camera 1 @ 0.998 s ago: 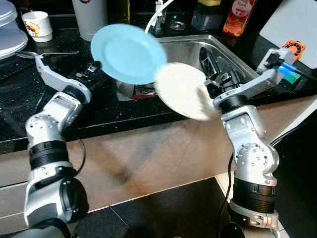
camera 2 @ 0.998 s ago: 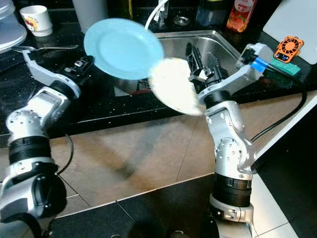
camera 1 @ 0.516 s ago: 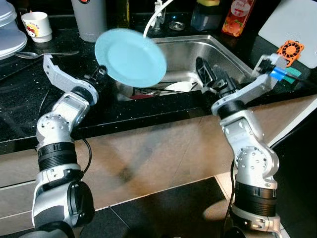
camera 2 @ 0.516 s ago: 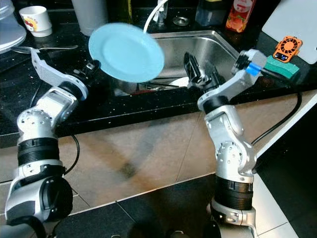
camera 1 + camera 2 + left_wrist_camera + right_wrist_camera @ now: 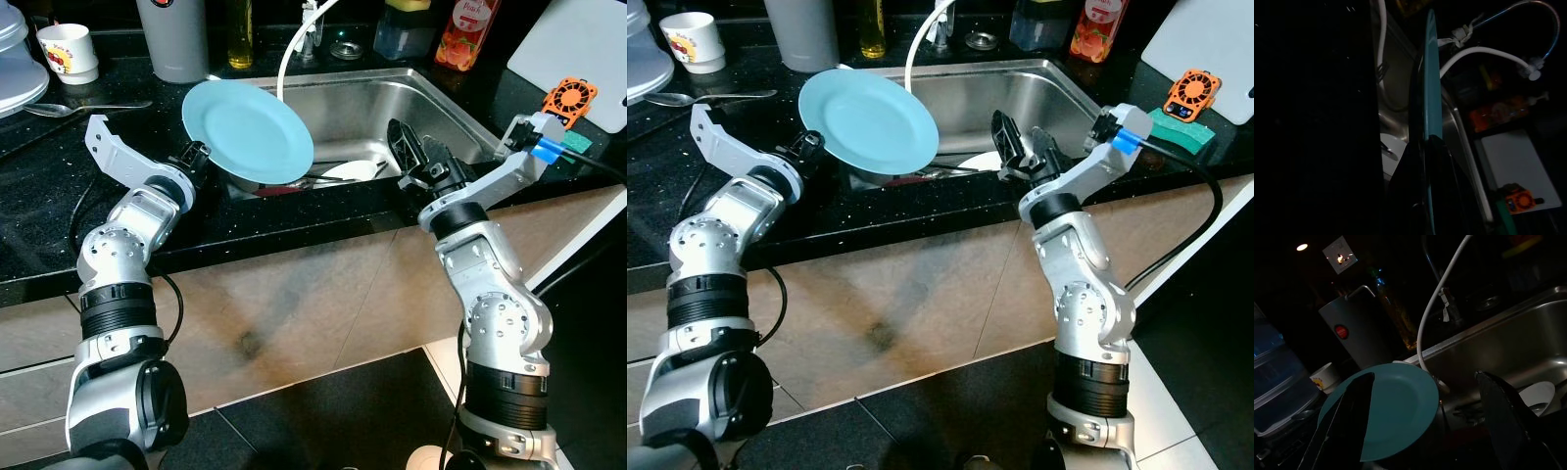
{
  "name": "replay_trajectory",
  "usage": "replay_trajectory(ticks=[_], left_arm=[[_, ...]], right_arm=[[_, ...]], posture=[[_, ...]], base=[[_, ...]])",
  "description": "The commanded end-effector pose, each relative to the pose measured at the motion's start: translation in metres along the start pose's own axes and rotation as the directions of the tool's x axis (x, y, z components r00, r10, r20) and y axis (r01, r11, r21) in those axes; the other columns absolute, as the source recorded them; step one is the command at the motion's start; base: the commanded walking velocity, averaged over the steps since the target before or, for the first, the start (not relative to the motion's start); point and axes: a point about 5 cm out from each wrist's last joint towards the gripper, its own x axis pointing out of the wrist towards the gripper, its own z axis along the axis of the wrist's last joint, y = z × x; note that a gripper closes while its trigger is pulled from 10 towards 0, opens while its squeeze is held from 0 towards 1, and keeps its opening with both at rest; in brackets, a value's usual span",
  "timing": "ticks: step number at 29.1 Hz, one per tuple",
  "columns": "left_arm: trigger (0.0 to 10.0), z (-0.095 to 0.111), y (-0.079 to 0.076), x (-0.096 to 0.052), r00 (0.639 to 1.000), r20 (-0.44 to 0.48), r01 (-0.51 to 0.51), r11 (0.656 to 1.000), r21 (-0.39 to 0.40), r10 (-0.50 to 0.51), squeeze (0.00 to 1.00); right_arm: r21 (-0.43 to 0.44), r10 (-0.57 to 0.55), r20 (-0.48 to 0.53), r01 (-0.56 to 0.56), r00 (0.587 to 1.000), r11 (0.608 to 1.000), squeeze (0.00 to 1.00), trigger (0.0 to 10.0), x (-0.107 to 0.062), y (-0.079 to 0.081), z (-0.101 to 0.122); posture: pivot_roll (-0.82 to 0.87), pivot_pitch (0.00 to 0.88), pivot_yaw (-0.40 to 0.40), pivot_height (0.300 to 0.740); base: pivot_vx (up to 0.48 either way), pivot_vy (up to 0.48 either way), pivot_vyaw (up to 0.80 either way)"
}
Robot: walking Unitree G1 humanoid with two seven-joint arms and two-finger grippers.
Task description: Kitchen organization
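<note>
Gripping blue plate (image 5: 248, 129) in left end effector (image 5: 199, 154), lowered sinkward, right end effector (image 5: 419, 156) still released

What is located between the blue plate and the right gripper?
In the left eye view, between the blue plate and the right gripper, a white dish lies in the sink.

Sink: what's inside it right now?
In the sink: a white dish near the front wall, some cutlery and a red item beside it. The blue plate, held by the left gripper, hides the sink's left part.
</note>
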Motion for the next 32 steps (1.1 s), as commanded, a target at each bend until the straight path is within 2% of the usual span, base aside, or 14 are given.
replay_trajectory(ticks=[1, 4, 6, 9, 15, 16, 18, 19, 21, 22, 24, 27, 30, 32], left_arm=[[10.0, -0.002, 0.000, 0.001, 1.000, 0.006, -0.011, 1.000, 0.020, 0.011, 0.00], [10.0, 0.003, -0.004, 0.002, 1.000, 0.022, 0.001, 0.994, 0.107, -0.003, 0.00], [10.0, 0.010, -0.008, 0.009, 0.999, 0.040, -0.025, 0.956, 0.293, 0.014, 0.00], [10.0, 0.012, -0.011, 0.021, 0.998, 0.061, -0.052, 0.919, 0.391, 0.030, 0.00], [10.0, -0.011, -0.028, 0.042, 0.999, 0.014, -0.046, 0.944, 0.326, 0.043, 0.00], [10.0, -0.016, -0.034, 0.045, 1.000, -0.001, -0.013, 0.951, 0.309, 0.013, 1.00], [10.0, -0.021, -0.044, 0.049, 1.000, 0.009, 0.019, 0.963, 0.268, -0.022, 1.00], [10.0, -0.020, -0.046, 0.051, 0.999, 0.022, 0.028, 0.966, 0.257, -0.035, 0.61], [10.0, -0.013, -0.052, 0.051, 0.995, 0.072, 0.048, 0.968, 0.247, -0.068, 0.61], [10.0, -0.004, -0.059, 0.050, 0.986, 0.121, 0.082, 0.965, 0.247, -0.115, 0.00], [10.0, 0.006, -0.067, 0.048, 0.968, 0.173, 0.134, 0.955, 0.264, -0.184, 0.00], [10.0, 0.034, -0.082, 0.037, 0.900, 0.243, 0.284, 0.910, 0.302, -0.362, 0.00], [10.0, 0.051, -0.080, 0.027, 0.882, 0.271, 0.272, 0.887, 0.374, -0.385, 0.00], [10.0, 0.057, -0.073, 0.019, 0.895, 0.259, 0.196, 0.843, 0.500, -0.362, 0.00]], right_arm=[[-0.014, -0.007, 0.015, 0.007, 1.000, 1.000, 0.00, 10.0, -0.003, 0.000, 0.003], [-0.027, -0.010, 0.018, 0.011, 1.000, 1.000, 0.00, 10.0, -0.005, -0.001, 0.003], [-0.076, -0.021, 0.025, 0.023, 0.999, 0.997, 0.00, 10.0, -0.008, -0.002, 0.002], [-0.130, -0.018, 0.046, 0.024, 0.999, 0.991, 0.00, 10.0, -0.011, 0.001, 0.003], [-0.139, -0.001, 0.076, 0.012, 0.997, 0.990, 0.00, 10.0, -0.012, 0.008, 0.006], [-0.139, -0.001, 0.076, 0.012, 0.997, 0.990, 0.00, 10.0, -0.012, 0.008, 0.006], [-0.141, -0.002, 0.076, 0.013, 0.997, 0.990, 0.00, 10.0, -0.012, 0.009, 0.006], [-0.143, -0.002, 0.077, 0.013, 0.997, 0.990, 0.00, 10.0, -0.012, 0.009, 0.006], [-0.144, -0.003, 0.079, 0.014, 0.997, 0.989, 0.00, 10.0, -0.012, 0.009, 0.007], [-0.145, -0.004, 0.081, 0.016, 0.997, 0.989, 0.00, 10.0, -0.013, 0.009, 0.007], [-0.145, -0.007, 0.085, 0.020, 0.996, 0.989, 0.00, 10.0, -0.013, 0.009, 0.008], [-0.140, -0.019, 0.089, 0.031, 0.996, 0.990, 0.00, 10.0, -0.015, 0.006, 0.007], [-0.135, -0.019, 0.085, 0.030, 0.996, 0.990, 0.00, 10.0, -0.015, 0.005, 0.006], [-0.132, -0.012, 0.081, 0.023, 0.997, 0.991, 0.00, 10.0, -0.014, 0.006, 0.004]], posture=[[0.07, 0.105, -0.034, 0.740], [0.06, 0.097, -0.030, 0.740], [0.07, 0.097, -0.029, 0.740], [0.06, 0.106, -0.019, 0.740], [0.04, 0.121, -0.014, 0.740], [0.04, 0.122, -0.013, 0.740], [0.03, 0.128, -0.010, 0.740], [0.03, 0.128, -0.010, 0.740], [0.03, 0.130, -0.009, 0.740], [0.03, 0.132, -0.008, 0.740], [0.03, 0.132, -0.008, 0.740], [0.04, 0.137, -0.012, 0.740], [0.06, 0.135, -0.019, 0.740], [0.07, 0.131, -0.023, 0.740]], base=[[0.000, 0.000, 0.00], [0.000, 0.000, 0.00], [0.000, 0.000, 0.00], [0.000, 0.000, 0.00], [0.000, 0.000, 0.00], [0.000, 0.000, 0.00], [0.000, 0.000, 0.00], [0.000, 0.000, 0.00], [0.000, 0.000, 0.00], [0.000, 0.000, 0.00], [0.000, 0.000, 0.00], [0.000, 0.000, 0.00], [0.000, 0.000, 0.00], [0.000, 0.000, 0.00]])
